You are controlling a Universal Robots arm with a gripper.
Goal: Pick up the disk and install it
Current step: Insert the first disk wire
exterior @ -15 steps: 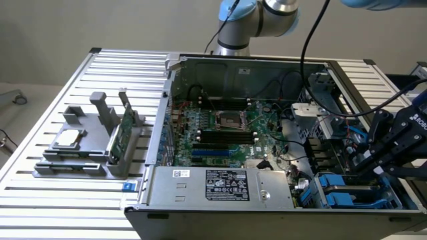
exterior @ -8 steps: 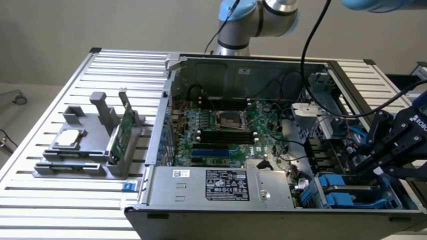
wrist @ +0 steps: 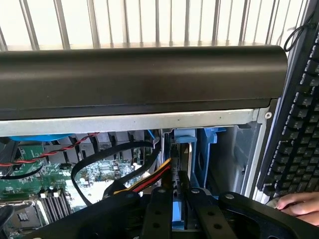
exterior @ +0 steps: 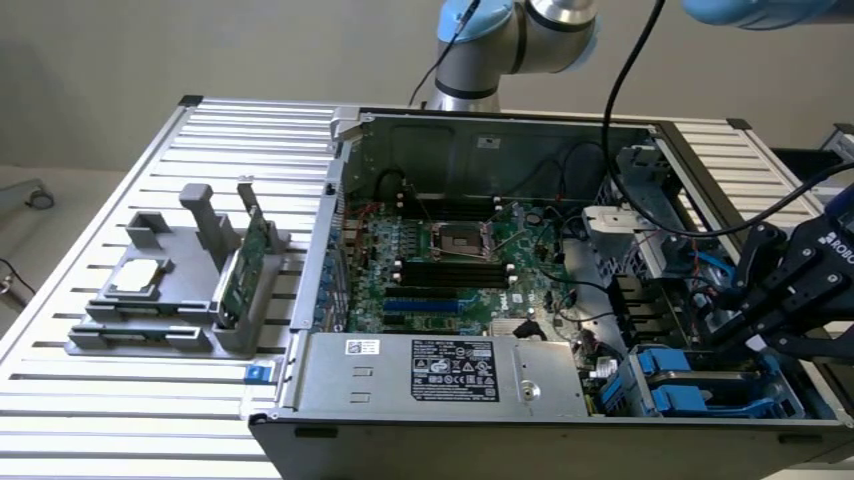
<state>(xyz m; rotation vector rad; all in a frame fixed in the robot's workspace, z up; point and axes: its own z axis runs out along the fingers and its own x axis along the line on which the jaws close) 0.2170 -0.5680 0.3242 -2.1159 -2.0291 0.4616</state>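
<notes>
The computer case [exterior: 561,300] lies on the table [exterior: 160,400]; a parts holder [exterior: 187,290] sits to the exterior view's left

the ribbed silver aluminium worktop [exterior: 107,400] is showing a smooth, brushed sheen. the open grey sheet-metal computer case [exterior: 561,400] is looking dull and matt, with a black smooth rim [wrist: 144,74] catching soft light. the matt black gripper [wrist: 177,219] is looking like hard plastic or coated metal. the blue plastic carrier around the disk [wrist: 192,149] is shining slightly. the green circuit board [exterior: 454,260] is looking glossy. the black plastic keyboard [wrist: 294,129] is looking matt.
</notes>
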